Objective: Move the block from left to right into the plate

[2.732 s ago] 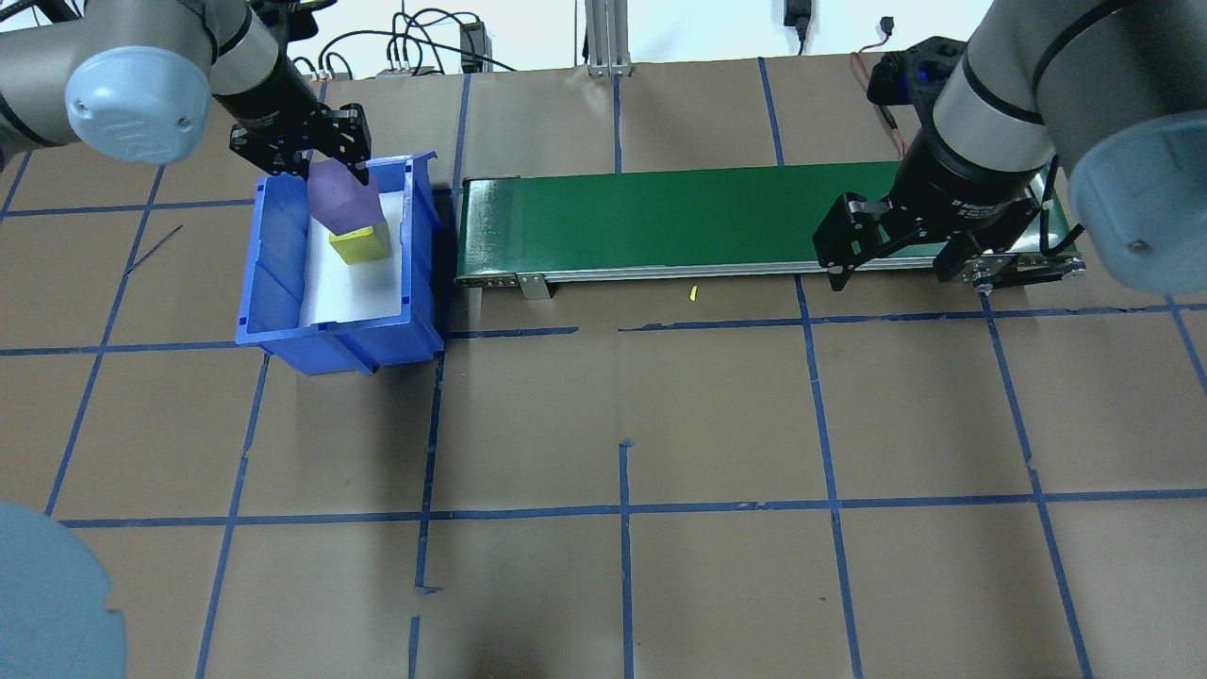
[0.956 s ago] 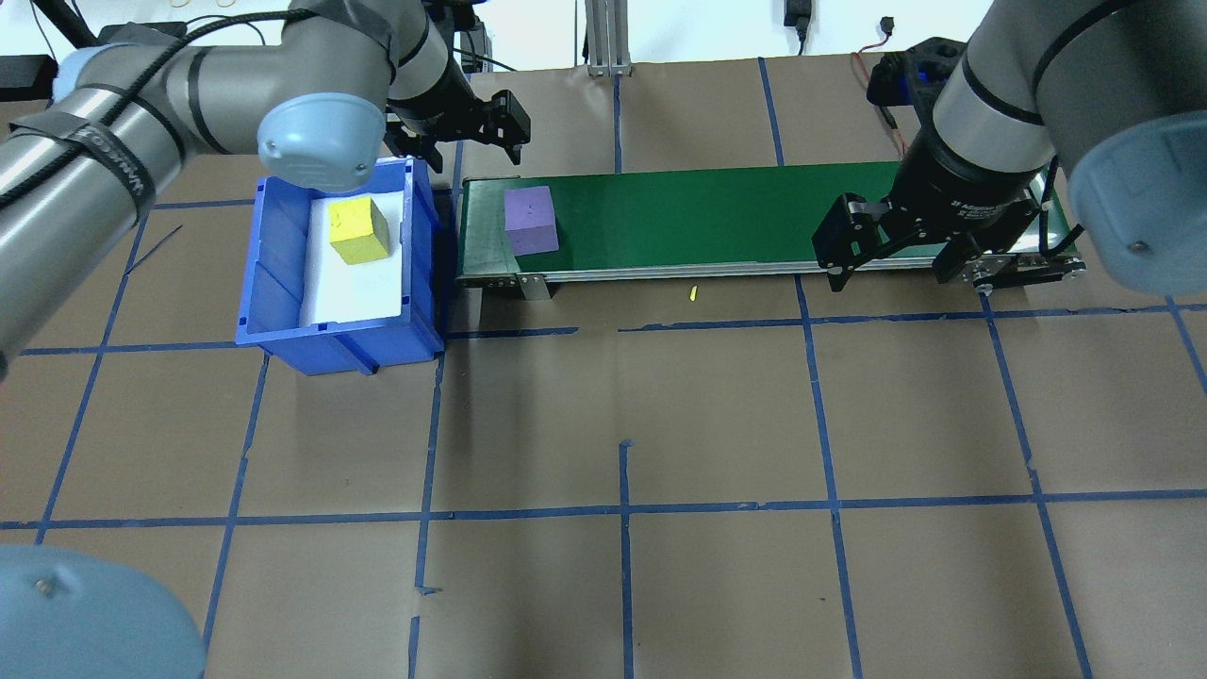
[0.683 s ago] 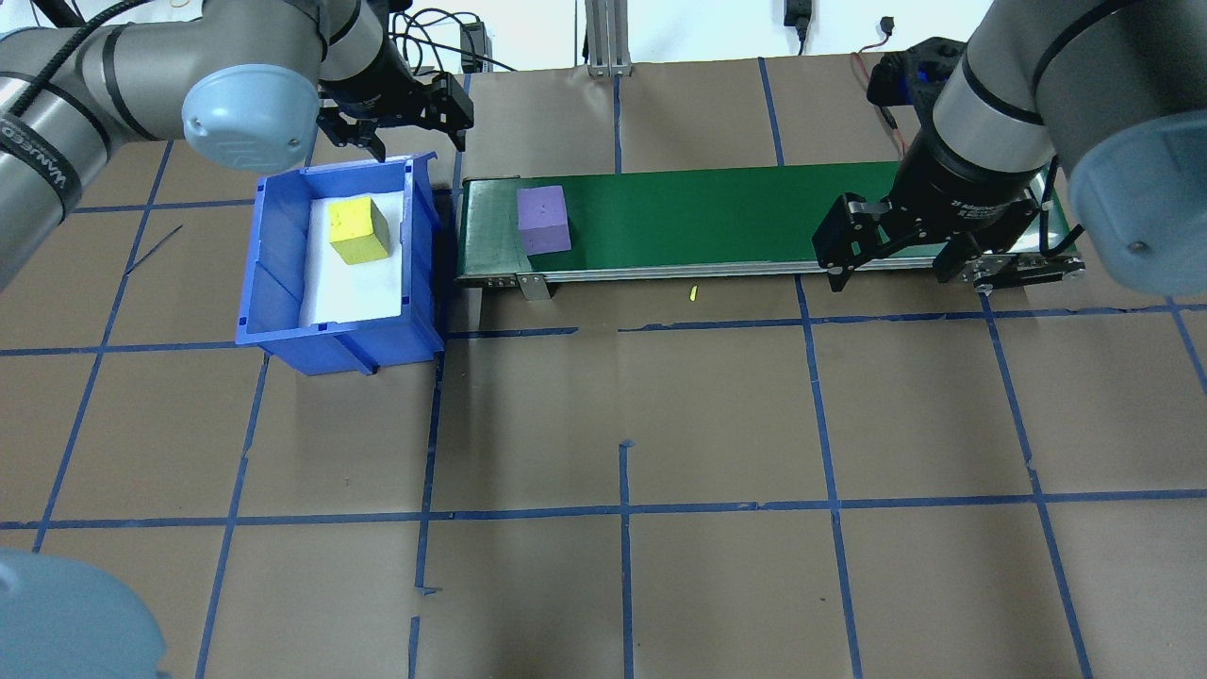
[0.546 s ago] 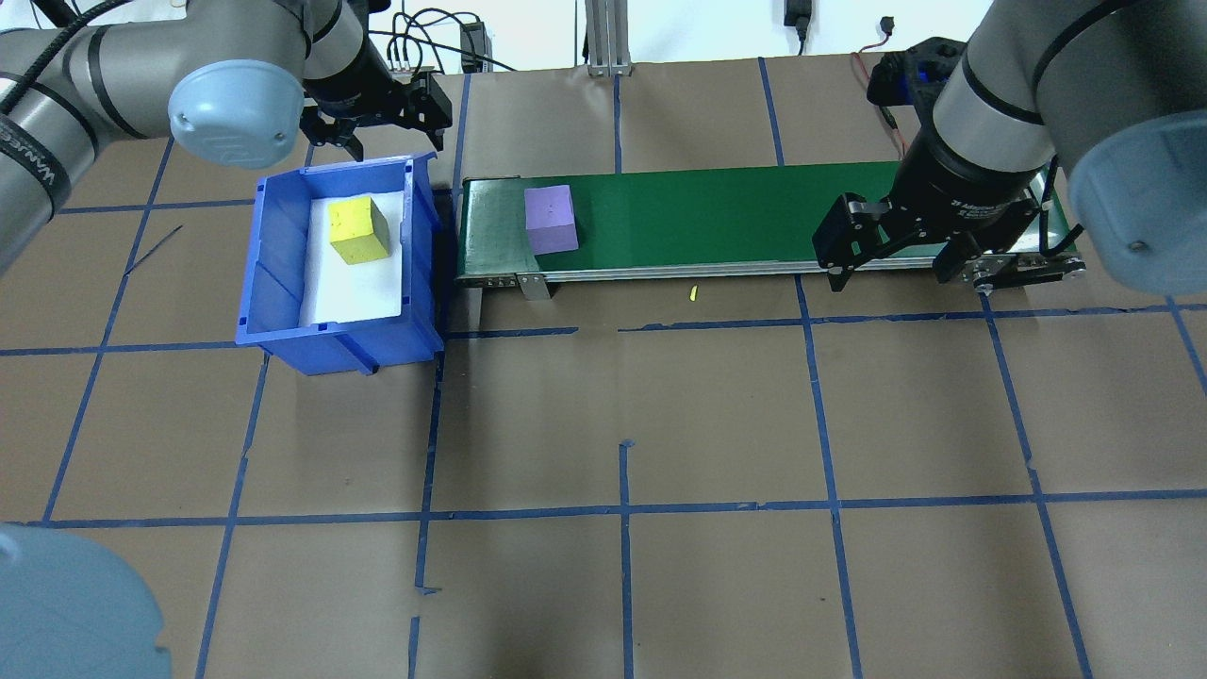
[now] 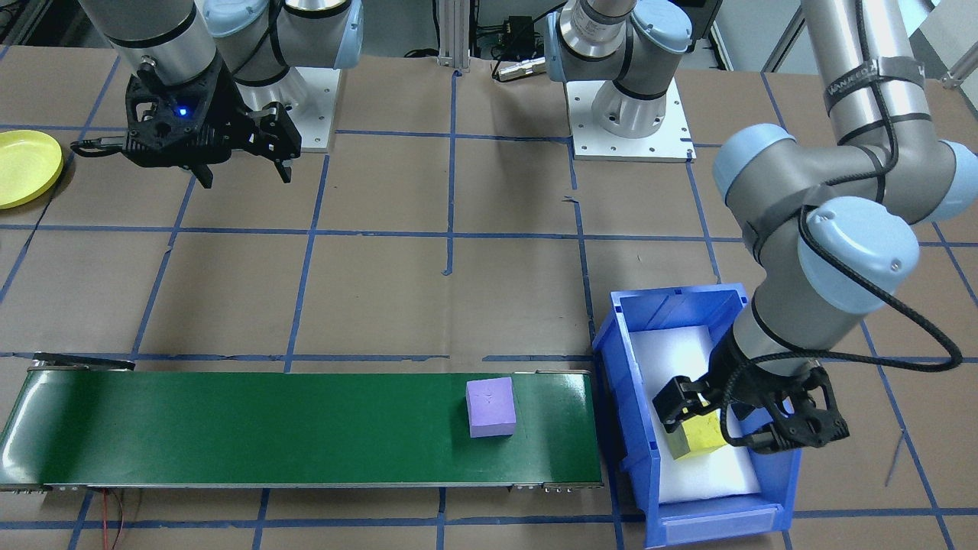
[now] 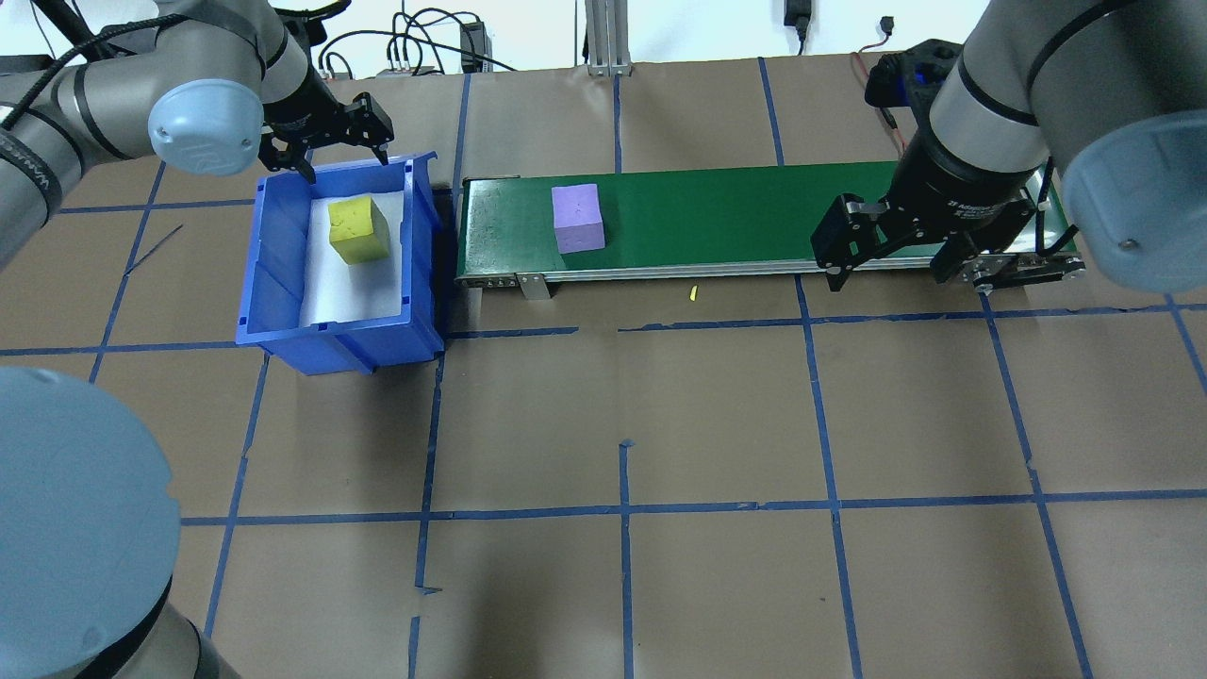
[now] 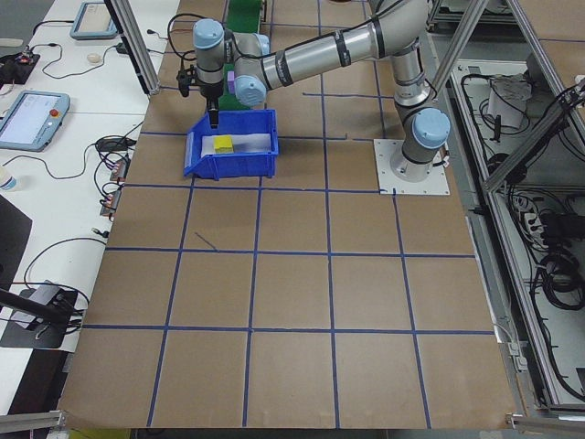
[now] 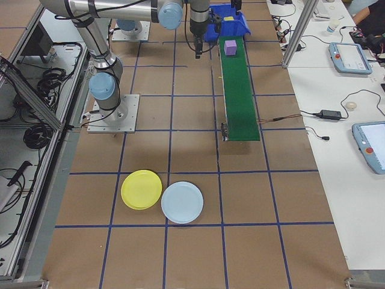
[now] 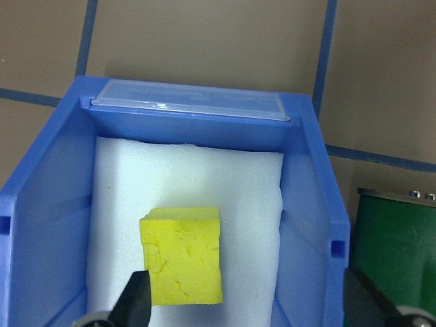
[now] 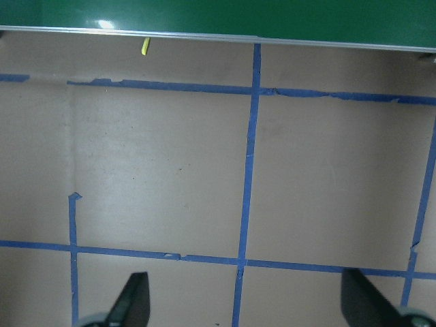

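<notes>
From the front, the purple block rode the belt, far from the plate. Overhead, the empty, wide right gripper waited at the belt's right end, the block well left. The left gripper, wide too, hovered over the bin.

Glossy plastic bin, white foam liner.

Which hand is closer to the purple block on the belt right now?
The left hand. It hangs over the blue bin, just past the belt end near the purple block. The right hand waits at the belt's far end.
</notes>
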You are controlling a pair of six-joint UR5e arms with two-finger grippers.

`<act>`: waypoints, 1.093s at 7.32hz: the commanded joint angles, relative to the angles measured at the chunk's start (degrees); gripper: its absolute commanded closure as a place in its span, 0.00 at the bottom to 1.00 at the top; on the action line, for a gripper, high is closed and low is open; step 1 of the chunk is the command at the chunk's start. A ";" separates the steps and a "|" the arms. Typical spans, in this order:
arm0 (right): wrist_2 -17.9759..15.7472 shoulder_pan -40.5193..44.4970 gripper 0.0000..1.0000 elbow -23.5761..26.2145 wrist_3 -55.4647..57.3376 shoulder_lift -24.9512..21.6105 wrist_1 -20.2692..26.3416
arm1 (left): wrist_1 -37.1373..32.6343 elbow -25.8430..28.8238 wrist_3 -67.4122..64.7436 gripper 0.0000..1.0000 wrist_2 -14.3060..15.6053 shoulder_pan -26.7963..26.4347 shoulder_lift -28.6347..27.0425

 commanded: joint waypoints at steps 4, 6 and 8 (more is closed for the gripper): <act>6.43 -1.09 0.00 -4.71 6.19 20.42 -22.73 | 3.10 -1.39 -0.85 0.00 0.04 1.98 -3.82; 6.25 -1.00 0.00 -8.14 8.43 24.29 -22.73 | 3.10 -1.65 -0.94 0.01 0.04 1.98 -5.66; 6.25 -1.00 0.00 -9.47 8.34 24.74 -22.73 | 3.10 -2.26 0.89 0.36 0.13 2.07 -5.93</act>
